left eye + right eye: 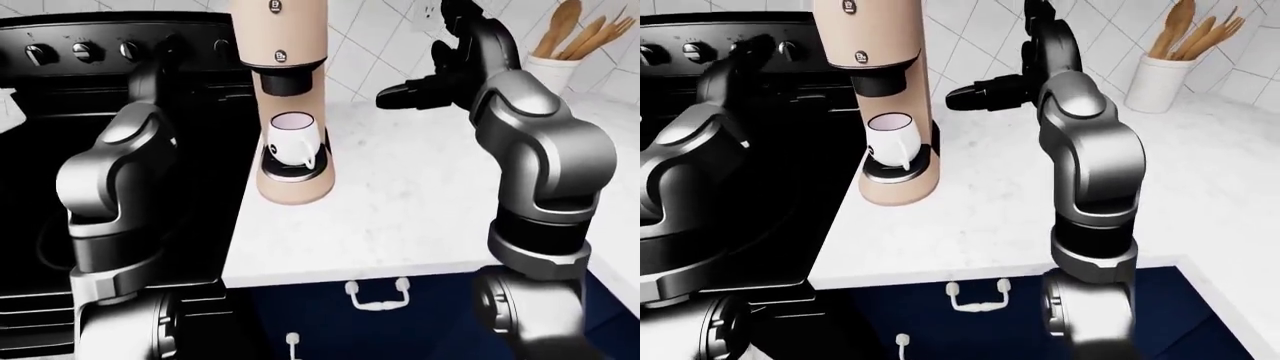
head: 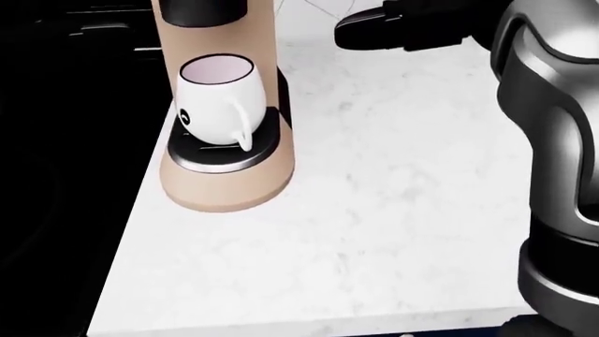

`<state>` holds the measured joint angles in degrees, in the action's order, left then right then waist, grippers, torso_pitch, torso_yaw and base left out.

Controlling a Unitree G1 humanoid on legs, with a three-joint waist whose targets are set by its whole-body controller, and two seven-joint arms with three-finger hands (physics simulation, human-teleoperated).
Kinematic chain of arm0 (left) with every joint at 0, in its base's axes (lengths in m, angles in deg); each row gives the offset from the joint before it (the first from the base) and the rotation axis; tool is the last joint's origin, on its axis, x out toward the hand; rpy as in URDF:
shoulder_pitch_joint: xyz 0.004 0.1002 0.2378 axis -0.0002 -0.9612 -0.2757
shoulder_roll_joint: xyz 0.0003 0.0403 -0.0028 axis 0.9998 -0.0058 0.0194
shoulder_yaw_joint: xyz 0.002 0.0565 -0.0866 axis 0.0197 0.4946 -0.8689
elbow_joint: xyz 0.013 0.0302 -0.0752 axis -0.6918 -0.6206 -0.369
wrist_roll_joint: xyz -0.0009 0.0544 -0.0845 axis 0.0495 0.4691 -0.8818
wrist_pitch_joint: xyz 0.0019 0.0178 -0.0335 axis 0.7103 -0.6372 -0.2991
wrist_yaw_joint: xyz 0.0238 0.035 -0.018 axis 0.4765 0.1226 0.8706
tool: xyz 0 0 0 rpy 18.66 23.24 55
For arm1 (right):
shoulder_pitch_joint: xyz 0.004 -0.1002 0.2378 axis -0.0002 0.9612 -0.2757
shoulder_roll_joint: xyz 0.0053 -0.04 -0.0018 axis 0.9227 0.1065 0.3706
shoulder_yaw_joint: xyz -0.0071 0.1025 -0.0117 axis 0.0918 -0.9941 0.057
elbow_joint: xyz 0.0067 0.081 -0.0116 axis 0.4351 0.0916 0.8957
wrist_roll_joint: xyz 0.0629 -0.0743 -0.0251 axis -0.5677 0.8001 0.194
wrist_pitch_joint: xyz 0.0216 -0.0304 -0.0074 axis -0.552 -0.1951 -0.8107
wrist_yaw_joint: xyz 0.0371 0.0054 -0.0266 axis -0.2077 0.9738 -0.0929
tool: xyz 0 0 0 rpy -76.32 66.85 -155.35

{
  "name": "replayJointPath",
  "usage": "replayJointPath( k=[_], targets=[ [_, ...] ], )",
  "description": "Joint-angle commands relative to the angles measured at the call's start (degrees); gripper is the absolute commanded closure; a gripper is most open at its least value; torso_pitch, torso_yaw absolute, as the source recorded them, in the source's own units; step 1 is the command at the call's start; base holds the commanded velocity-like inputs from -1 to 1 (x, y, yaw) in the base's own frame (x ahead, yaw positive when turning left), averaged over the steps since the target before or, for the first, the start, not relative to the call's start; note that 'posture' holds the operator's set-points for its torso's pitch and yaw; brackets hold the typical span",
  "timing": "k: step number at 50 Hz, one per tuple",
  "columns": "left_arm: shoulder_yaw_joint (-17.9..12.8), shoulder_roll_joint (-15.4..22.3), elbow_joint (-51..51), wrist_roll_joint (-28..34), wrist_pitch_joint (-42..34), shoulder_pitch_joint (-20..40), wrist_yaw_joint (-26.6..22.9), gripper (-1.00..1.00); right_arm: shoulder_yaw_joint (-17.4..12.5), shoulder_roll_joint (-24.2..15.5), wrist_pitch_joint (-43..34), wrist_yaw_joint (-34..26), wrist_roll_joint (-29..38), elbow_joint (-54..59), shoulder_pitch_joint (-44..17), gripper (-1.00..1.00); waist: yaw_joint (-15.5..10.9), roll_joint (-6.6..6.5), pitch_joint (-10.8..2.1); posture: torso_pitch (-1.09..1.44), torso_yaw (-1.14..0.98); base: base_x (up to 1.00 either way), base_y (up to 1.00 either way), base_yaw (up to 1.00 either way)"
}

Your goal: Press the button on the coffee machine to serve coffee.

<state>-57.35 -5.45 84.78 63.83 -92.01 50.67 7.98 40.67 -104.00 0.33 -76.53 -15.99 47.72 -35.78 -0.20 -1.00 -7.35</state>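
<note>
Tan machine: the coffee machine (image 1: 290, 90) stands tall at the left edge of the white marble counter (image 2: 393, 210), right beside the black stove (image 1: 60, 90).
Buttons: two small round ones on its face, one (image 1: 283, 55) just above the dark spout and another (image 1: 274, 6) higher up, at the top of the left-eye view.
Cup: a white mug (image 2: 217, 98) sits upright on the dark drip tray (image 2: 220, 151), handle turned toward the bottom of the head view.
Right hand: the black right hand (image 1: 405, 94) hangs over the counter to the right of the machine, fingers bunched and pointing left at it, apart from it, holding nothing.
Left hand: the left hand (image 1: 170, 46) is raised by the stove knobs (image 1: 85, 51); I cannot tell how its fingers stand.
Farther out: a white crock of wooden utensils (image 1: 1180, 45) against the tiled wall, and navy cabinets (image 1: 370, 315) below the counter.
</note>
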Motion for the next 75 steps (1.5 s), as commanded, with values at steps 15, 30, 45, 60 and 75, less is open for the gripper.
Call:
replayJointPath(
  k=[15,30,45,60,75],
  targets=[
    [-0.48,0.59,1.15,-0.49,2.09,2.37,-0.18,-1.00,-0.59,-0.75,1.69,-0.19,0.29,-1.42,-2.29,-1.00,-0.17,-0.10,-5.99,-0.36,0.00,0.00,0.00,0.00],
    [-0.32,-0.02,0.80,-0.55,3.16,1.87,-0.17,-1.00,-0.57,-0.49,1.88,0.13,0.14,-1.79,-1.73,-1.00,-0.63,-0.02,-8.87,-0.44,0.00,0.00,0.00,0.00],
    [-0.17,-0.85,2.96,-2.20,1.35,1.82,1.00,-1.00,-0.55,-0.64,1.72,0.18,-0.11,-1.44,-2.28,-1.00,-0.90,0.00,-10.94,-0.49,0.00,0.00,0.00,0.00],
    [-0.91,-0.84,12.70,-4.29,-6.29,-0.12,3.48,-1.00,-0.95,-1.05,1.91,0.17,-0.37,-1.80,-1.63,-1.00,-1.01,-0.05,-10.85,-0.49,0.00,0.00,0.00,0.00],
    [-5.65,0.43,27.94,-17.23,-17.69,-4.54,8.19,-1.00,-0.82,-0.67,2.24,0.48,-0.54,-2.13,-0.89,-1.00,-1.08,-0.39,-10.73,-0.49,0.00,0.00,0.00,0.00]
  ],
)
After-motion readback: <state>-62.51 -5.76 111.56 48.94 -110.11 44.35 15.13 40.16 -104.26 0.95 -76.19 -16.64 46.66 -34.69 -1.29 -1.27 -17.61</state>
